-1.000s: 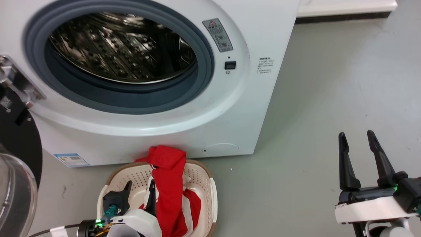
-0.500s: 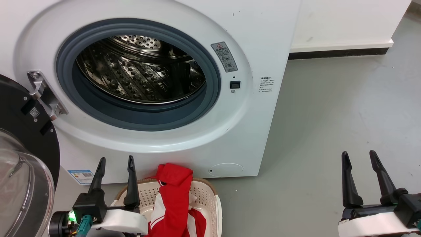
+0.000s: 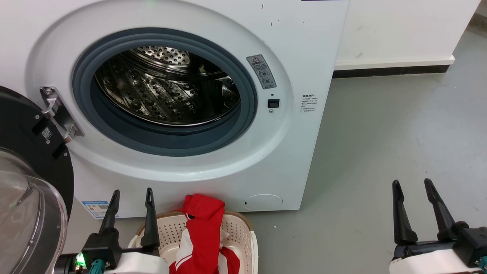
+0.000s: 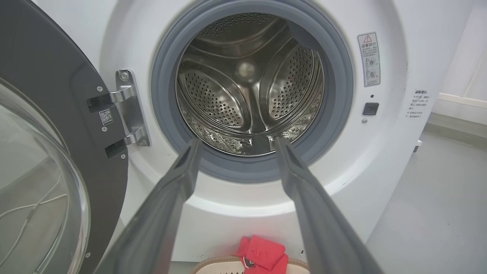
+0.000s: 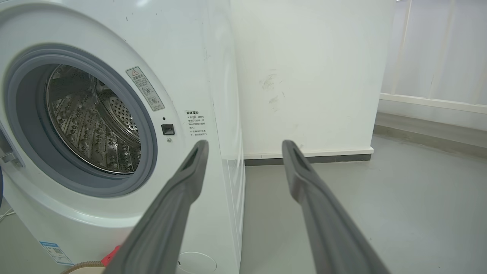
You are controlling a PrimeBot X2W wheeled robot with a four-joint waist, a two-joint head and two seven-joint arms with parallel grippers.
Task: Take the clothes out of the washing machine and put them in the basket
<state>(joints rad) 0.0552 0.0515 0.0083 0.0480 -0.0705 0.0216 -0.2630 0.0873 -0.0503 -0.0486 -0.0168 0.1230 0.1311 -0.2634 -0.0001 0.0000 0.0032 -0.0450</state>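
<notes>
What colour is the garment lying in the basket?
The garment is red with white stripes; the head view shows it best.

The left gripper (image 4: pixel 237 140), jaws spread wide, points at the washing machine (image 4: pixel 384 163) and its perforated steel drum (image 4: pixel 228 95). Its door (image 4: pixel 57 95) hangs open on the left. Below, red clothes (image 4: pixel 262 253) drape over the basket (image 4: pixel 217 263) rim

The left gripper (image 3: pixel 132 191) has risen out of the cream-white perforated plastic basket (image 3: pixel 166 233), where it sat low against the red, white-striped fabric garment (image 3: pixel 202 228); its fingers now stand apart, empty, at the basket's left rim. The head camera has tilted upward.
</notes>
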